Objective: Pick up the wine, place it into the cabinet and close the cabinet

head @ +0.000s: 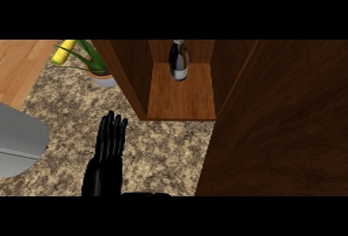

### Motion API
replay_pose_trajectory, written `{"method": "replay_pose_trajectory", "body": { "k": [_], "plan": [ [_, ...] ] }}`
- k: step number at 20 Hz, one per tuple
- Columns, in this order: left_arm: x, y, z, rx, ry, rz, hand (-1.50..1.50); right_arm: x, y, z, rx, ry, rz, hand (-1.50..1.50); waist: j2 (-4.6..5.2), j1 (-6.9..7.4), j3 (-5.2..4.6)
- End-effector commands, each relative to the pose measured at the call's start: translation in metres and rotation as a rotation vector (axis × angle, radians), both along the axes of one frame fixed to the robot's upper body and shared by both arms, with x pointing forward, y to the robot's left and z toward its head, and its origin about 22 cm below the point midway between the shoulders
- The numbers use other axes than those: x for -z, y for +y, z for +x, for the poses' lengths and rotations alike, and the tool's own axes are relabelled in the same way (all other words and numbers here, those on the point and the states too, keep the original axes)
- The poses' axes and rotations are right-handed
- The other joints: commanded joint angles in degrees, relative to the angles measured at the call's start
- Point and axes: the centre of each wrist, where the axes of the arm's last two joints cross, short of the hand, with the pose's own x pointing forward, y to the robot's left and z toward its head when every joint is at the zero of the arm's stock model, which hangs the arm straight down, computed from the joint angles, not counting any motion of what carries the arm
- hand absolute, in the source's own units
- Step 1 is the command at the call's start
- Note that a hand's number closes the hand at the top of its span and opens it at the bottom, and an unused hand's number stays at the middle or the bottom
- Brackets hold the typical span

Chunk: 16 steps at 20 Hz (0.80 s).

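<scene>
Speckled counter, left hand straight-fingered, wine half-shadowed inside cabinet.

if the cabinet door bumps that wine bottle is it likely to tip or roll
The wine bottle stands upright on the cabinet shelf, tall and narrow, so a knock near its top would probably tip it. Its round body would likely roll once down. It looks like glossy glass, so probably stiff, slippery and breakable. It stands deep inside, so the door may well miss it.

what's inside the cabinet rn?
One dark glass wine bottle stands upright near the back of the open wooden cabinet, on its shelf. The wide brown cabinet door covers whatever lies to the right.
</scene>
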Motion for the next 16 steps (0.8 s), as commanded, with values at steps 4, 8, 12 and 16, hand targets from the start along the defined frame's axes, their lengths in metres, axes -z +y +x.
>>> {"method": "replay_pose_trajectory", "body": {
  "k": [4, 8, 12, 16],
  "plan": [
    [-0.009, 0.044, -0.02, -0.023, 0.014, 0.027, -1.5, -0.034, 0.011, -0.036, -0.193, -0.04, 0.064, 1.5, 0.03, 0.02, -0.12],
    [-0.018, 0.062, -0.028, -0.031, -0.016, 0.031, -1.5, -0.036, 0.024, -0.029, -0.209, -0.074, 0.08, 1.5, 0.01, 0.56, -0.21],
    [-0.025, 0.1, -0.036, -0.058, -0.037, 0.022, -1.5, -0.031, 0.038, -0.02, -0.223, -0.013, 0.063, 1.5, -0.01, 1.42, -0.27],
    [-0.026, 0.103, -0.042, -0.053, -0.015, -0.004, -1.5, -0.033, 0.07, -0.017, -0.252, 0.018, 0.114, 1.5, -0.21, 1.32, -0.37]
  ]
}}
